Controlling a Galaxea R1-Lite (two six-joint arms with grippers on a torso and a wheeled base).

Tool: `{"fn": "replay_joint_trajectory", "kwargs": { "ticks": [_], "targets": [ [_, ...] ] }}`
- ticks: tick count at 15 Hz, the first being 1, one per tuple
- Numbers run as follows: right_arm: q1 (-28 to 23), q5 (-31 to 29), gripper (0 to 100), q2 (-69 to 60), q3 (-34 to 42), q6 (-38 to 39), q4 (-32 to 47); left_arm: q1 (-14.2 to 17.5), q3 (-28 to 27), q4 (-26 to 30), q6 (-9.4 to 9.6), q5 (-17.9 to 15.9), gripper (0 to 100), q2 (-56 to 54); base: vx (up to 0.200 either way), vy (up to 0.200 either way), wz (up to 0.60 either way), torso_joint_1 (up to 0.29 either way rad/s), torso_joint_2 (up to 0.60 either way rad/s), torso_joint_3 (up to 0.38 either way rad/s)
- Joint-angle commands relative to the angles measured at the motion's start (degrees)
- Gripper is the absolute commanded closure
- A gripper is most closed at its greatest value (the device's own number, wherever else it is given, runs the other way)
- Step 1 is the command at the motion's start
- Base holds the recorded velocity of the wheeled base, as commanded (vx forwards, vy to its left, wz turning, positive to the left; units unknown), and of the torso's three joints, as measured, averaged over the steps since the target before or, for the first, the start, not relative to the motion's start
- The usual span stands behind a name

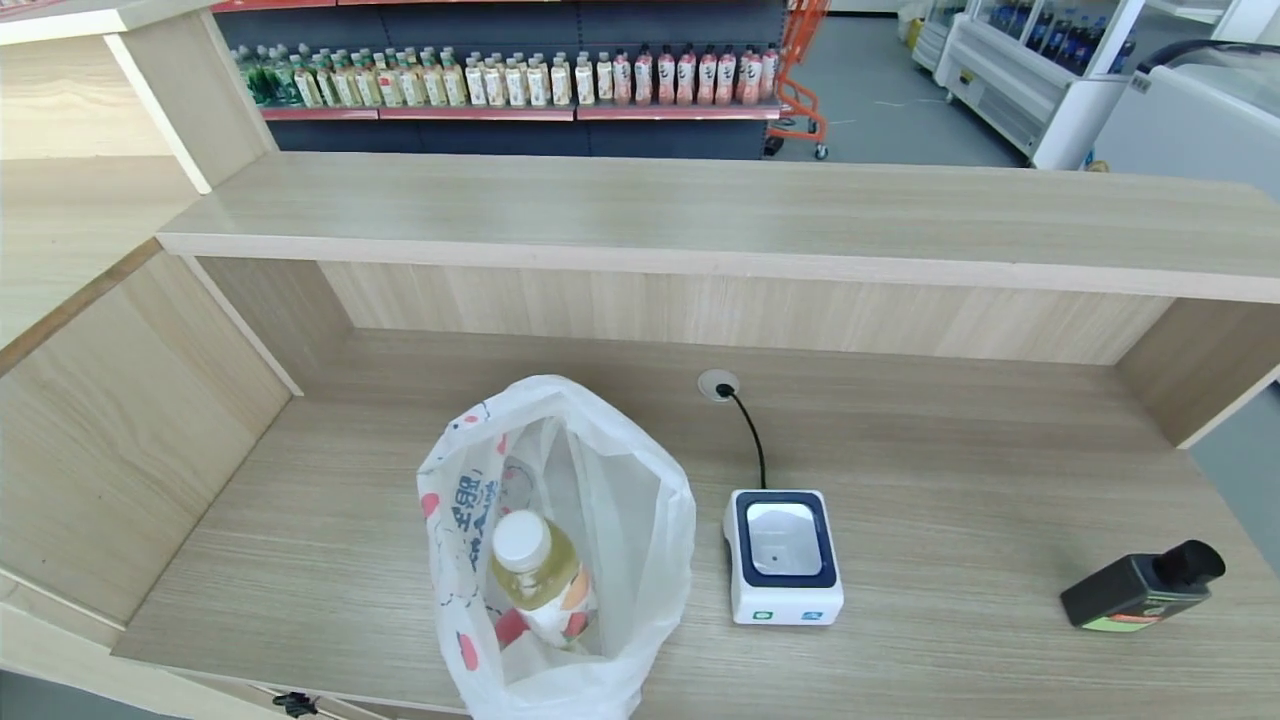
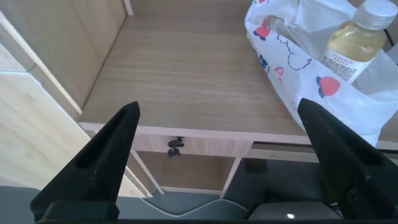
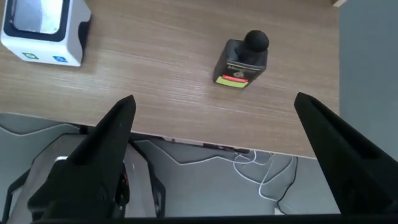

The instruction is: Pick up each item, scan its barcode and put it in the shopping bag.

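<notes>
L gripper [image 2: 219,106] is released, fingers spread wide w/ nothing between them, and it hangs just off the front edge of the counter [image 1: 950,480]. Out past it, the white shopping bag [image 2: 292,68] stands on the counter's left half w/ its mouth open, red and blue print on the outside. Inside I see a bottle of pale yellow drink [image 1: 535,575], white cap up, leaning a bit. R gripper [image 3: 214,98] is also released and empty, fingers wide apart, off the front edge on the other side. Ahead of it, a dark bottle [image 3: 241,62] stands upright near the counter's right end, black round cap pointing up, green and red label on the body; it's well apart from the bag. Btwn the two sits the white scanner [image 1: 782,555], dark-framed window facing up, just beside the bag. Its black cable [image 1: 750,430] runs back to a round hole in the countertop.
</notes>
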Motion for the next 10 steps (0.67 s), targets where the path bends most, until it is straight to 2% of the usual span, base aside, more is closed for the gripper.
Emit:
{"fn": "replay_joint_trajectory", "kwargs": {
  "ticks": [1,6,9,10],
  "targets": [
    [0.0,0.2,0,-1.0,0.1,0.0,0.9,0.0,0.0,0.0,0.08,0.0,0,0.1,-0.200,-0.200,0.00,0.002,0.01,0.002],
    [0.4,2.3,0,-2.3,1.4,-0.1,1.2,0.0,0.0,0.0,0.00,0.0,0,0.1,-0.200,-0.200,0.00,0.005,0.01,0.000],
    [-0.1,1.0,0,-1.3,3.1,-0.3,1.2,0.0,0.0,0.0,0.08,0.0,0,0.1,-0.200,0.000,0.00,-0.007,0.00,0.004],
    [-0.1,0.1,0,-0.5,3.1,-0.3,1.2,0.0,0.0,0.0,0.00,0.0,0,0.1,0.000,0.000,0.00,0.000,0.00,0.000]
  ]
}}
